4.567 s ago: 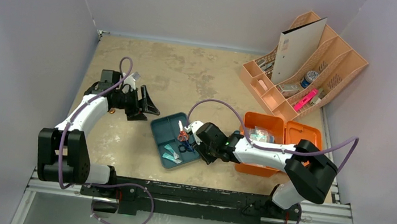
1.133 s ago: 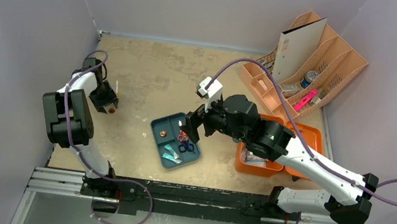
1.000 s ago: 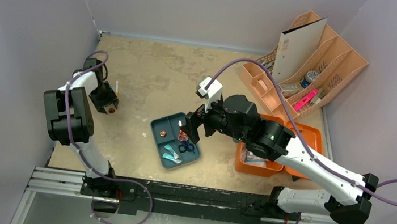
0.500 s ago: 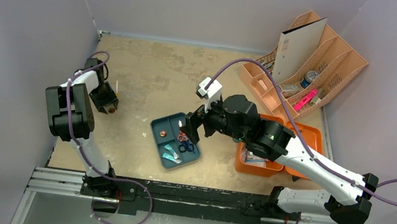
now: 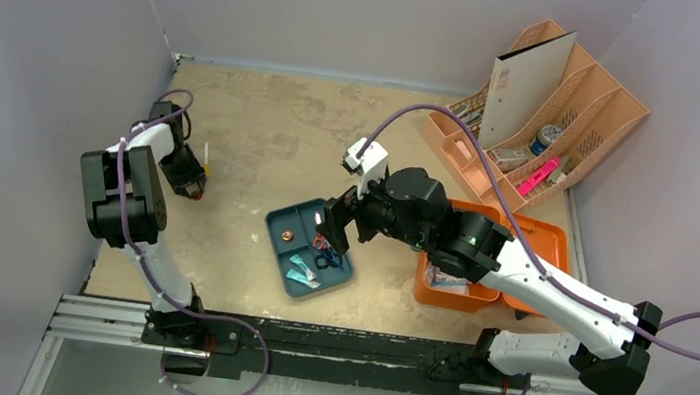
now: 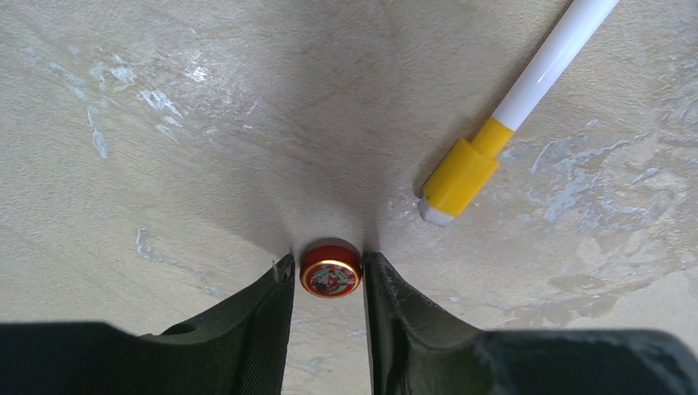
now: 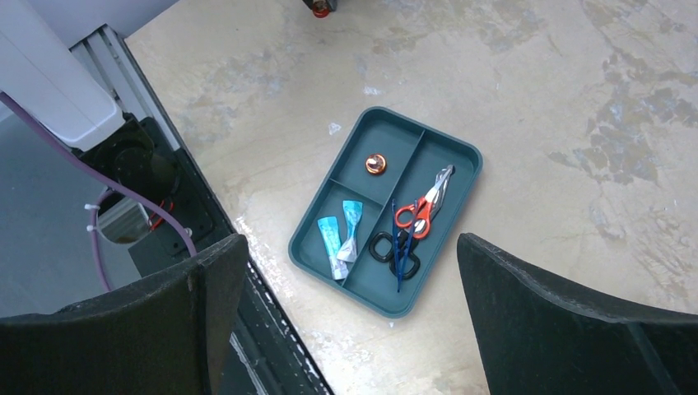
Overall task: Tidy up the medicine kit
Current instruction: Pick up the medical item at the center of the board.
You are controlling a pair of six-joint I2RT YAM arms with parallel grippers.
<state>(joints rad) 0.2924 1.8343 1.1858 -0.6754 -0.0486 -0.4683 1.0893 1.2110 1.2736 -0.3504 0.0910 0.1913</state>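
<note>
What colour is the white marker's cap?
Yellow; the white marker's cap shows best in left wrist view.

Left arm doubles back, left gripper [image 6: 328, 267] pointing down, jaws narrowly parted; right arm reaches forward, right gripper [image 7: 352, 247] raised, spread wide.

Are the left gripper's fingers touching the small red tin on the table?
Cannot tell. The left wrist view shows the left gripper with its fingers flanking the red tin very closely, but shadow hides whether either meets its rim.
</note>
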